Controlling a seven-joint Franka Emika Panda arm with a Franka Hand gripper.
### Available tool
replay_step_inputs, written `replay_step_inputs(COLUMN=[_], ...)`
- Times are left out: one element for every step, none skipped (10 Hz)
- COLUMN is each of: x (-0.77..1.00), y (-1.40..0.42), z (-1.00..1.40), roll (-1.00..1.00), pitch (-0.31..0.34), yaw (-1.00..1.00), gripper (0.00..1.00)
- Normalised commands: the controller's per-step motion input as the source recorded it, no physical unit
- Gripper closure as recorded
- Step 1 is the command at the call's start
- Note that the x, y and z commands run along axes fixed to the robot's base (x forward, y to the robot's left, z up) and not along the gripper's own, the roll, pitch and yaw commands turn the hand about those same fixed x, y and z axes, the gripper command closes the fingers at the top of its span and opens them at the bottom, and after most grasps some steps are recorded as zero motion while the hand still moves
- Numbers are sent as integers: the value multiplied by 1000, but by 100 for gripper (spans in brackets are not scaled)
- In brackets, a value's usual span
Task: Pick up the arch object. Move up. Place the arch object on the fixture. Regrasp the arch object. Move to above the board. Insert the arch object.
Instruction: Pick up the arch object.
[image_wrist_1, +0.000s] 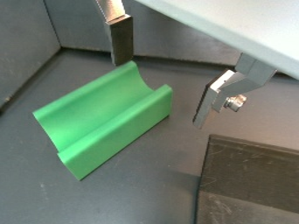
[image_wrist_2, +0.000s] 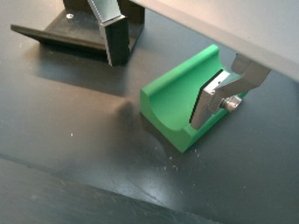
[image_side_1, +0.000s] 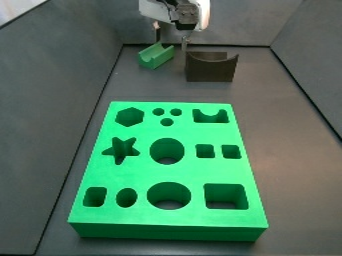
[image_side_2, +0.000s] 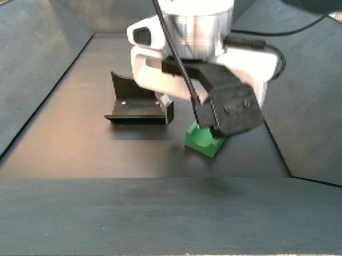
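1. Side view, nearest the camera: the board (image_side_1: 171, 168) lies flat on the dark floor, cut-outs all empty. Its front edge is in frame, nothing cropped.
2. Behind it, the fixture (image_side_1: 209, 65) stands right of centre, U-dip facing up. The arch object (image_side_1: 158, 55) lies on the floor to its left, apart from it.
3. Gripper (image_side_1: 175, 36) hangs just above the arch object. The arm body is cut off by the frame top, and the fingertips are too small to resolve here.
4. Other side view: the gripper housing (image_side_2: 201, 60) covers most of the arch object (image_side_2: 203, 142); its near end and part of its channel show below it. Fixture (image_side_2: 139, 103) is partly hidden behind the arm.
5. Wrist views: gripper (image_wrist_1: 163, 79) is spread wide, one finger over the arch object (image_wrist_1: 103, 114), the other between it and the fixture, not touching it. The notch channel faces up.
6. Gripper (image_wrist_2: 163, 74) in this view: one finger (image_wrist_2: 212, 98) overlaps the arch object (image_wrist_2: 187, 92); contact can't be confirmed. Fixture (image_wrist_2: 82, 31) is cropped at the frame edge.
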Motion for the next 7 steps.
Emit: replay_step_inputs(x=[-74, -123, -180, -174, -171, -140, -80], y=[43, 40, 26, 0, 0, 0, 43], z=[-51, -86, -140, -206, -220, -251, -257], roll=[-201, -184, -156, -80, -79, -86, -129], pitch=[-153, -174, -206, -191, -184, -171, -156], yaw=[0, 0, 0, 0, 0, 0, 0], gripper=[0, 0, 0, 0, 0, 0, 0])
